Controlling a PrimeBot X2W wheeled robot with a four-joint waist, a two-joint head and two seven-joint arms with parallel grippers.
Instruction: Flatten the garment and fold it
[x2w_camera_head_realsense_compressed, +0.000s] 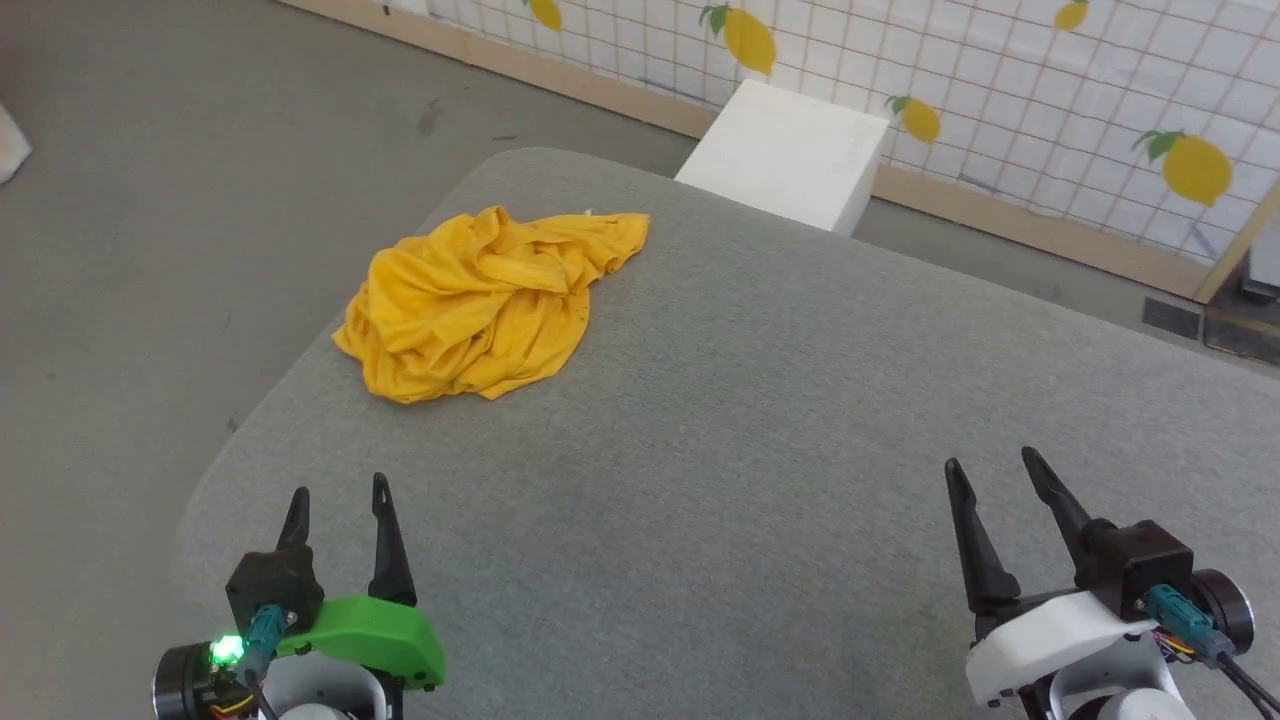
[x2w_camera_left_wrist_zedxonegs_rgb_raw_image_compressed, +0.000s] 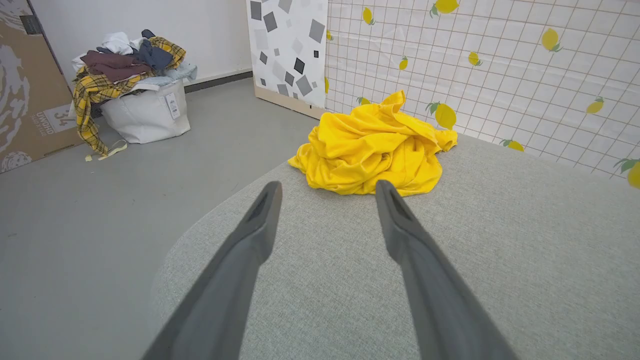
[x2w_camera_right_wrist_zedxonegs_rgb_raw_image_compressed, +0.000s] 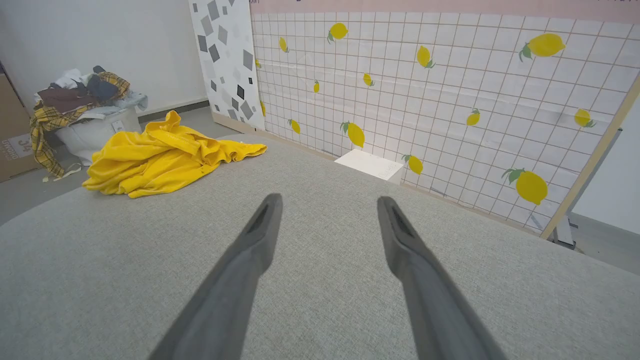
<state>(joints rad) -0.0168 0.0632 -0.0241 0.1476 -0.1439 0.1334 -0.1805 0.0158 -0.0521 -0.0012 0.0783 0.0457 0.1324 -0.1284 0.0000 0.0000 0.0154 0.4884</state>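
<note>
The garment (x2w_camera_head_realsense_compressed: 478, 305), a bright yellow T-shirt, lies crumpled in a heap near the far left corner of the grey padded table (x2w_camera_head_realsense_compressed: 760, 420). Its print is hidden in the folds. The heap also appears straight ahead of the left fingers as the garment (x2w_camera_left_wrist_zedxonegs_rgb_raw_image_compressed: 372, 147), and far to the left as the garment (x2w_camera_right_wrist_zedxonegs_rgb_raw_image_compressed: 160, 155). My left gripper (x2w_camera_head_realsense_compressed: 338, 492) hovers open over the table's near left, well short of the heap. My right gripper (x2w_camera_head_realsense_compressed: 988, 461) is open at the near right, with nothing between its fingers.
A white box (x2w_camera_head_realsense_compressed: 785, 152) stands on the floor just beyond the table's far edge. Behind it runs a grid-patterned wall (x2w_camera_head_realsense_compressed: 1000, 90) with printed lemons. A white bin heaped with clothes (x2w_camera_left_wrist_zedxonegs_rgb_raw_image_compressed: 132, 85) sits on the floor to the left, next to a cardboard box (x2w_camera_left_wrist_zedxonegs_rgb_raw_image_compressed: 27, 85).
</note>
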